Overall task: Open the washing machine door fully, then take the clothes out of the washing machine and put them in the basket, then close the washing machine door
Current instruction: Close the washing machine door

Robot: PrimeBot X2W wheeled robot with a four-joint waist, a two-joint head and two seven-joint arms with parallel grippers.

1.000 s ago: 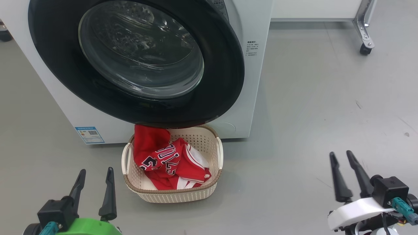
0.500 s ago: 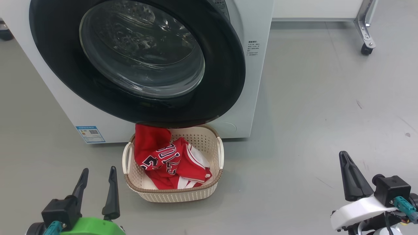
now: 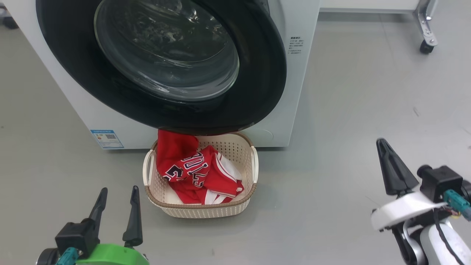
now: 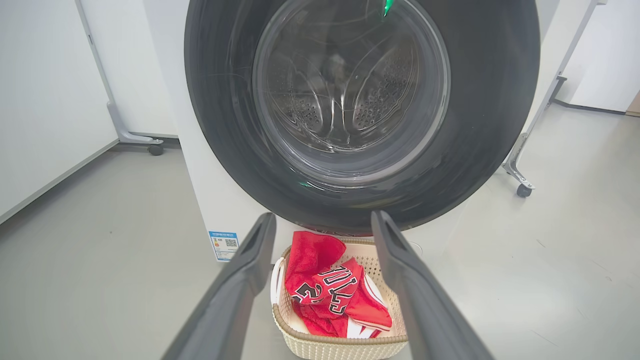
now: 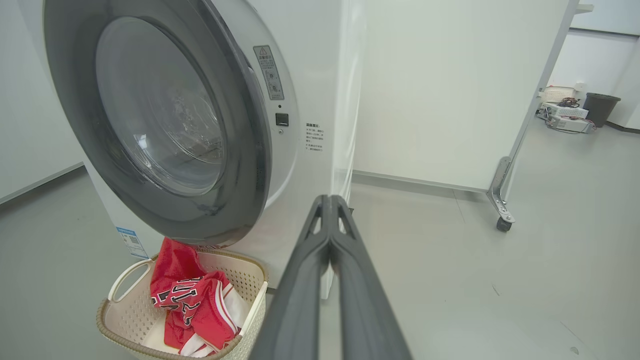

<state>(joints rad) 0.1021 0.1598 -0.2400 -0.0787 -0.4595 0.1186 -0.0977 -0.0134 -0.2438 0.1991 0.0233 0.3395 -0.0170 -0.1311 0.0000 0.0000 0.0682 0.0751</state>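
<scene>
The clothes (image 3: 195, 173), a red jersey and shorts with white trim, lie bunched in the basket (image 3: 200, 206), filling its left side and middle and spilling up over its far rim. The basket sits on the grey floor (image 3: 349, 129), just in front of the washing machine (image 3: 298, 92) and partly under the lower edge of its door (image 3: 257, 73). The door stands partly open from the machine's front, and the steel drum shows through its glass. A blue label (image 3: 107, 138) sits low on the machine's left side.

The left gripper (image 3: 119, 189) hangs near and to the left of the basket, its two fingers spread and holding nothing. The right gripper (image 3: 382, 144) is well off to the right above bare floor, its fingers pressed together with nothing between them. A wheeled stand leg (image 3: 426, 47) stands far right.
</scene>
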